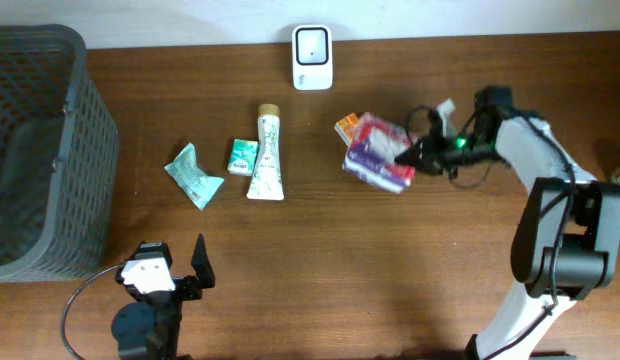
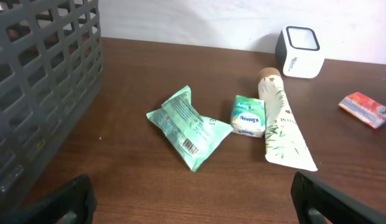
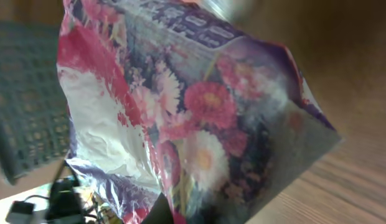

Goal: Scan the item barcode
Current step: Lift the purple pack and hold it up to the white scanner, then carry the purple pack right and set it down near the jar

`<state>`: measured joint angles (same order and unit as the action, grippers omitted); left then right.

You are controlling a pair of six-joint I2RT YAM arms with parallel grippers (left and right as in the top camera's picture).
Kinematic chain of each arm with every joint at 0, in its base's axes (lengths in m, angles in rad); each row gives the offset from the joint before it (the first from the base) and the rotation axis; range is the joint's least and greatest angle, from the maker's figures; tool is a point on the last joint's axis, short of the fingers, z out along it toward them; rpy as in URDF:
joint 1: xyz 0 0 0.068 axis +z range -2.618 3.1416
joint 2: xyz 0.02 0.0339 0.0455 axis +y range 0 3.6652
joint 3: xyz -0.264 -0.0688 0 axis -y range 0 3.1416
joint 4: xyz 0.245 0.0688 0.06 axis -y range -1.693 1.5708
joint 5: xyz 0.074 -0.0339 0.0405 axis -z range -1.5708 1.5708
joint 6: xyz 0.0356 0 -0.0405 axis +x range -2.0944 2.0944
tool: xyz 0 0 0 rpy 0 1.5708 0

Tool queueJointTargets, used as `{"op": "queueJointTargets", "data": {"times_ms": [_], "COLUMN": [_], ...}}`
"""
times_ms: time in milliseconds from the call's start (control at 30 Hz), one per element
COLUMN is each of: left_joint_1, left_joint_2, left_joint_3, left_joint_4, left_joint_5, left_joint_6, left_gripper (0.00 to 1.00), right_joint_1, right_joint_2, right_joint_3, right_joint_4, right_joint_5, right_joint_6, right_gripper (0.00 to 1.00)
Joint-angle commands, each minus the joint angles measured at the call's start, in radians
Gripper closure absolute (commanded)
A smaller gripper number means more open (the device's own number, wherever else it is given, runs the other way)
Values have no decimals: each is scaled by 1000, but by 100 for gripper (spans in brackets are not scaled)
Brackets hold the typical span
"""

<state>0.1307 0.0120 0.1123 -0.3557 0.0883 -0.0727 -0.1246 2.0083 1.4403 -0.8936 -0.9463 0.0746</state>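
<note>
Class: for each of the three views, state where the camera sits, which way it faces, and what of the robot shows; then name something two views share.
Overhead: above the table, facing down; items, basket, left arm, right arm.
Left wrist: low over the table, facing the scanner and wall; its open fingers at the bottom edge.
Right wrist: close on the held floral packet; its fingers barely visible.
Shared: overhead and left wrist both show the tube.
</note>
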Motion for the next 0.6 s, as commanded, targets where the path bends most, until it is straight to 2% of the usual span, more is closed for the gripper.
{"op": "queueJointTargets", "data": {"times_ms": [0,133,267,400,567], "left_joint_1": [3,3,3,3,3], "left_joint_2": [-5,-5,-5,-5,-5], "left_joint_3": [-2,-2,-2,-2,-2], "left_joint_4": [-6,-6,-6,-6,-6], "left_joint_5": [-7,-7,-7,-7,-7], "left_joint_6": [-9,-9,-9,-9,-9], "left_gripper": [1,1,1,1,1], "right_joint_1": [7,26,95,222,366], "right_joint_2": [-59,-59,-53,-31,44], "right_joint_3": [158,215,215,215,215], "right_joint_4": [9,251,453,651,850], "right_joint_5": [-108,-55,216,479,812], "right_joint_6": [26,237,473,515,651], "right_gripper": [96,96,96,96,96]}}
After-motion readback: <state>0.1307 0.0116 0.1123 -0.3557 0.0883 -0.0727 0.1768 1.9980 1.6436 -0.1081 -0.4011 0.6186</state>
